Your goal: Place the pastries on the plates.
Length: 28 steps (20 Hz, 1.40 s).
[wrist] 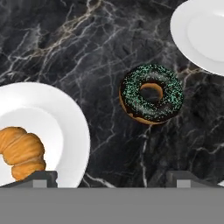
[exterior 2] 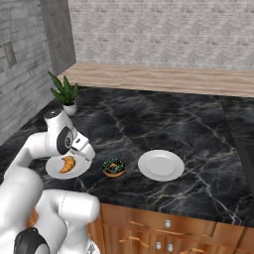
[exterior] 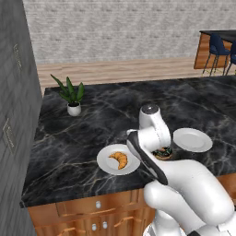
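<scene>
The donut (wrist: 151, 93) is lying on the counter (wrist: 87, 43) between the croissant's plate (wrist: 65, 127) and the bare plate (wrist: 201, 33). The gripper (wrist: 111, 179) is hovering above, fingers spread wide, holding nothing; centring over the ring before descending looks wise.

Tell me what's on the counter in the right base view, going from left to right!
Potted plant → plate with the croissant on it → donut → empty plate.
</scene>
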### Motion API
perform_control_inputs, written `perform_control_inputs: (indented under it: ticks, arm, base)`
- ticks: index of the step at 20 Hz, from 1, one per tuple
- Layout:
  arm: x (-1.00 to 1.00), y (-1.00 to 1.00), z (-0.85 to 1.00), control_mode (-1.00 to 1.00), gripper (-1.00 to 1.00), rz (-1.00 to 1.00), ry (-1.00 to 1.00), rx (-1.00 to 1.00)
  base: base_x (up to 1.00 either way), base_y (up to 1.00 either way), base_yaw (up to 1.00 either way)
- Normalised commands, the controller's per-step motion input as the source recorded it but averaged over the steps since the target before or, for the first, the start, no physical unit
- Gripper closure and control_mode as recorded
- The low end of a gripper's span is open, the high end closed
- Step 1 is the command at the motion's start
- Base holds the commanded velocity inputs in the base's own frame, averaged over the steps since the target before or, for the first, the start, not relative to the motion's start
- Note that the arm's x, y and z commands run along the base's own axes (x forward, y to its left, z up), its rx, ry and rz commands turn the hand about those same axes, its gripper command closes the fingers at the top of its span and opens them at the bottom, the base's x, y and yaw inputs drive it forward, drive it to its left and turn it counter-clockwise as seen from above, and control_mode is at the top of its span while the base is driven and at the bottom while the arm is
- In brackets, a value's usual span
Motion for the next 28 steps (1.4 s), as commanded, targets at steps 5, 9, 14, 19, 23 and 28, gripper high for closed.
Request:
perform_control_inputs:
  ticks: [5, 9, 14, 19, 23, 28]
  arm:
    - [-0.01, -0.45, 0.00, -1.00, -1.00, -0.11, -0.01, 0.09]
    - [0.34, -0.08, 0.00, -1.00, -1.00, 0.04, 0.00, 0.01]
    - [0.36, -0.04, 0.00, -1.00, -1.00, 0.07, 0.01, 0.00]
    - [0.32, -0.21, 0.00, -1.00, -1.00, 0.00, 0.14, 0.00]
    - [0.06, -0.35, -0.02, -1.00, -1.00, 0.00, 0.15, 0.00]
    - [0.12, -0.13, -0.02, -1.00, -1.00, 0.00, 0.06, 0.00]
  base:
    - [0.00, 0.00, 0.00]
    - [0.00, 0.00, 0.00]
    - [0.00, 0.00, 0.00]
    - [0.00, 0.00, 0.00]
    - [0.00, 0.00, 0.00]
    - [0.00, 0.00, 0.00]
